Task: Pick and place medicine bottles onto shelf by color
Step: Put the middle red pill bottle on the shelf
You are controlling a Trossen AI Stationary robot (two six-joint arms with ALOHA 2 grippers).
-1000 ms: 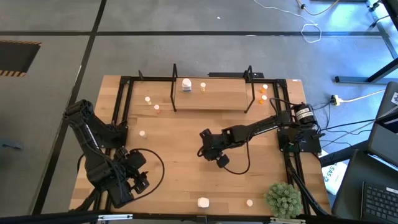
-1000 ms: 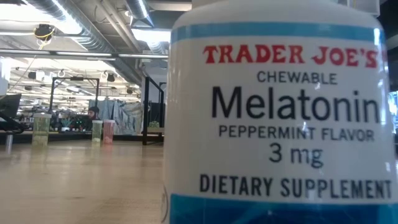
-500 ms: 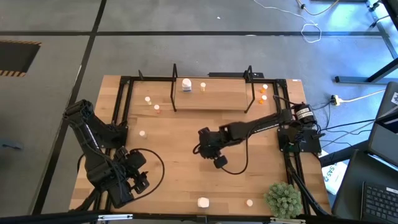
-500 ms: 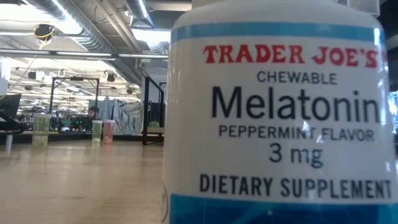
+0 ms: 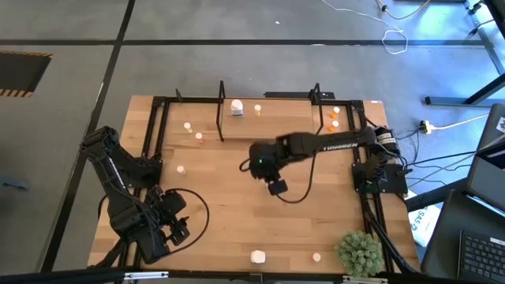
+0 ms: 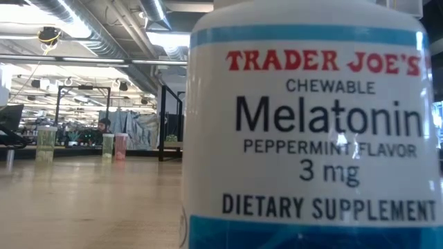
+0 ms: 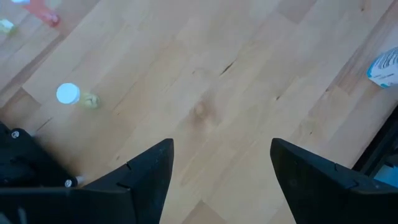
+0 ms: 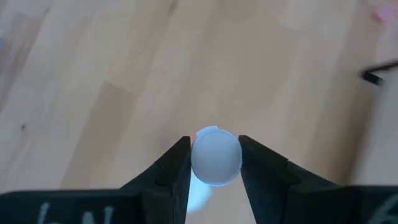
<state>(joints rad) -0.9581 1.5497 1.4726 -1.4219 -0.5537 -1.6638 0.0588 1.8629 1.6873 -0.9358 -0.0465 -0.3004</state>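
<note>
My right gripper [image 8: 215, 163] hangs over the middle of the table [image 5: 237, 197], shut on a small white-capped medicine bottle [image 8: 216, 155]; in the high view the gripper [image 5: 254, 166] hides this bottle. The shelf [image 5: 268, 126] stands at the far edge, with a white bottle [image 5: 237, 107] and a small one [image 5: 258, 110] upright on its base. More bottles stand loose on the wood [image 5: 181, 169] [image 5: 199, 136]. My left gripper [image 7: 217, 168] waits open at the near left [image 5: 177, 229], with bare wood between its fingers. My right gripper pinches the bottle between its two fingers, one on each side of the round white cap [image 8: 198, 157]. The fingers come from above and point steeply down. The bottle stands upright in the hold, its cap toward the wrist, lifted clear of the table.
A big white and blue melatonin bottle [image 6: 304, 131] stands at the near edge [image 5: 257, 256] and fills the low view. Orange bottles [image 5: 334, 120] sit right of the shelf. A green plant [image 5: 359, 252] is at the near right corner. A black frame [image 5: 154, 134] rims the table.
My right gripper has risen and drawn toward the far edge and the shelf, rolling a little, still shut on the small bottle, which is carried up clear of the wood. My left arm has kept still.
</note>
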